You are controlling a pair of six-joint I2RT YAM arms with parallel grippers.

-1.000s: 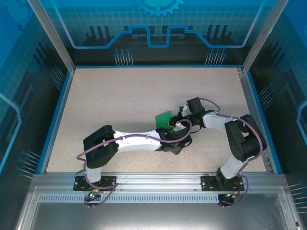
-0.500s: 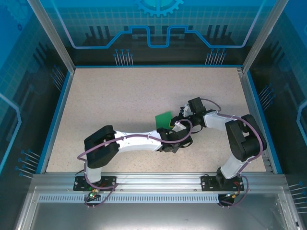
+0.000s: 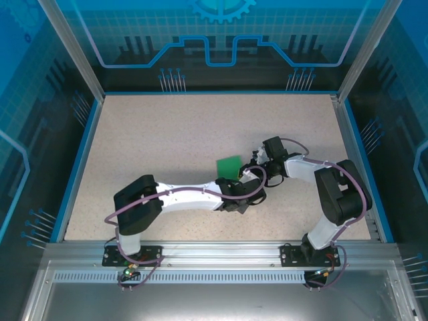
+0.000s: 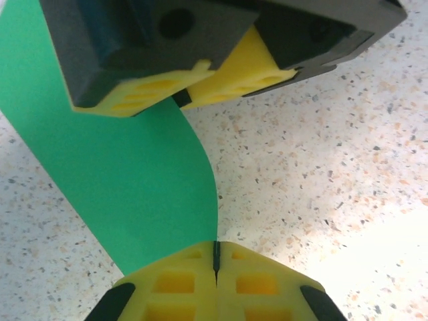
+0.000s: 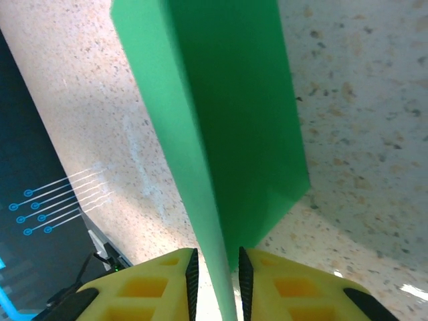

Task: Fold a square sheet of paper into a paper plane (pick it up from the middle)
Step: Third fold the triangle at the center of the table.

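The square sheet of paper [image 3: 229, 165] stands partly lifted off the table [image 3: 154, 134], just right of centre, with both grippers meeting at its 5 o'clock edge. The left gripper [image 4: 215, 249], reaching in from 8 o'clock, has its fingers pressed together on a corner of the sheet. The right gripper [image 5: 215, 261], coming from 3 o'clock, is part open around the sheet's edge.

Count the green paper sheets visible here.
1. The square sheet of paper is between the two grippers: the right gripper is part open around one edge, and the left gripper is shut on another. A second sheet could be hidden beneath them.
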